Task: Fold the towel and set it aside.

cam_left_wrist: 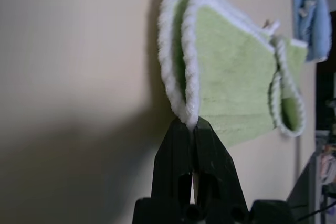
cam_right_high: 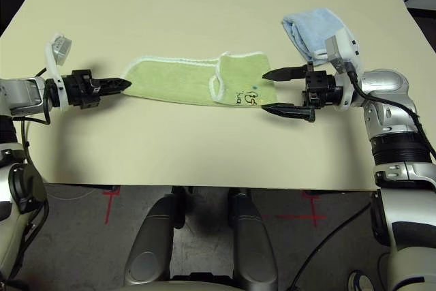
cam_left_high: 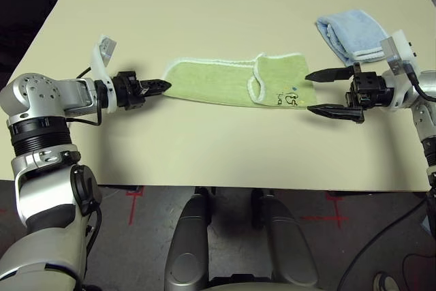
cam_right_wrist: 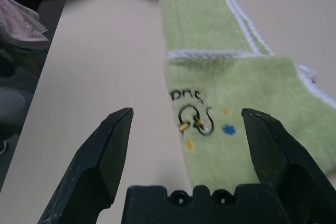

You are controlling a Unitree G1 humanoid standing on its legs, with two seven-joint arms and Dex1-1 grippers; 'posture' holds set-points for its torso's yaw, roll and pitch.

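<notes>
Left hand pinches the white-stitched end of the light green terry towel, mid beige tabletop, a folded blue one just beyond, while right hand gapes level at its embroidered end.

The towel bears stitched letters, perhaps "ons".

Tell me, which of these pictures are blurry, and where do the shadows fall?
Left wrist view: towel edge soft, broad dark shadow on the table beside the left gripper. Right wrist view: near fingers fairly sharp, embroidery slightly blurred. Head views: crisp, faint shadows under both grippers.
</notes>
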